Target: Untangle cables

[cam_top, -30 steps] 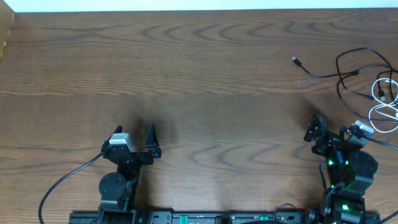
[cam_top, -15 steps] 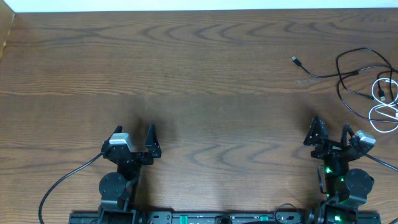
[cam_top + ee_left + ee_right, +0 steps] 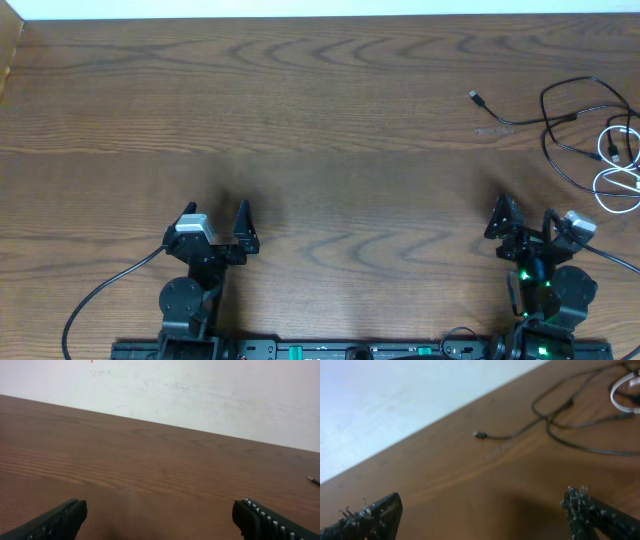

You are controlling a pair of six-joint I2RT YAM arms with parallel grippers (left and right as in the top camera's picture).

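My right gripper is spread wide and empty. It sits well above the brown wood-grain surface, on my side of the small metal plug end of the thin black cable and a little to its right. My left gripper is also spread and holds nothing, far to the left of that plug.

From the plug the black cable runs rightward, then loops round near the surface's right edge. The thin white cable lies coiled further right of the plug and somewhat closer to me. The black cord crosses it there, though I can't tell which strand passes over which.

As I judge it, nothing has been separated yet, and my right arm is drifting slightly back from the cords. I would aim for the straight, lone stretch of black cable just right of the plug, where no white strand can get caught in the pinch. I'd come down with my fingers straddling the cord across its run and close only once both tips touch the wood, since the cord is thin and lies flat. Then I'd draw it leftward, away from the coil, slowly enough that the white loops don't drag along. My left gripper could come across to pin the white cable if they do.
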